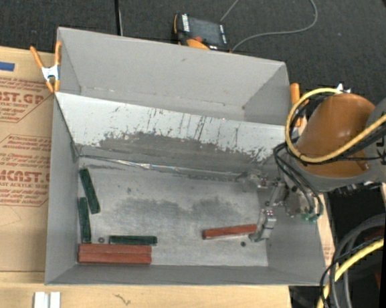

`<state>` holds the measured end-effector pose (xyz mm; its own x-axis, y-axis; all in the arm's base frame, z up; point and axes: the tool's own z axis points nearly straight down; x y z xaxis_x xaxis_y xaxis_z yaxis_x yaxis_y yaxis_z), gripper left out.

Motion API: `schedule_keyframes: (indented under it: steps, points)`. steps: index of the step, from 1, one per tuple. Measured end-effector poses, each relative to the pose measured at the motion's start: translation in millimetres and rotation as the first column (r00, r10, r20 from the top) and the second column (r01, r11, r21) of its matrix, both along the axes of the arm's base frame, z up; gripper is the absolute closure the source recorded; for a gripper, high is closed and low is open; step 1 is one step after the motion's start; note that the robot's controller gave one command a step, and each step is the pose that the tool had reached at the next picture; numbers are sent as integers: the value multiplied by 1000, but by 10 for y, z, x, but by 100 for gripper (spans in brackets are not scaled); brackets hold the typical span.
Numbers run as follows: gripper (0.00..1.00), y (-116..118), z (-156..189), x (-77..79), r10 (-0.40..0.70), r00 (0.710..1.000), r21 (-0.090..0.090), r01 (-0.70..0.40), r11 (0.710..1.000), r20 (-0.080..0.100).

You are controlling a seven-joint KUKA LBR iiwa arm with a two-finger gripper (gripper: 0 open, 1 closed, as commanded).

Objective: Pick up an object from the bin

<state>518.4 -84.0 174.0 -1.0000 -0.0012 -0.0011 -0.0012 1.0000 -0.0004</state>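
**Low at the red stick's right end**

Grey metal all round: the bin (187, 69) has scuffed walls and a scratched floor with a few things scattered on it. I come in from the right, my orange cover (336, 132) and its yellow cables hanging over the bin's right rim. My hand (265, 229) is down near the floor at the right side of the bin, towards the front.

Just to the left of my hand lies the red stick (229, 234), flat on the floor, its right end slightly higher in the view and reaching right up to my hand. Whether I am touching it, I cannot tell. Nor can I tell whether my hand is wide, narrow or closed on anything.

Everything else lies well apart, over at the left. One green stick (88, 190) lies slanted by the left wall, and a second green stick (84, 219) is just below it. A third green stick (132, 240) lies along the front, with a brown bar (115, 254) just beside it in the front left corner.
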Motion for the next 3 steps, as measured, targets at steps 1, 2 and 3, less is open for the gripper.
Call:
schedule_keyframes:
  steps: [1,2,3]
  points:
    - [0,172,-1067,-364,-174,985,2,174,985,0]
    - [100,167,-1046,-362,-172,985,1,172,985,-1]
    - [100,386,380,-149,-147,989,2,147,989,8]
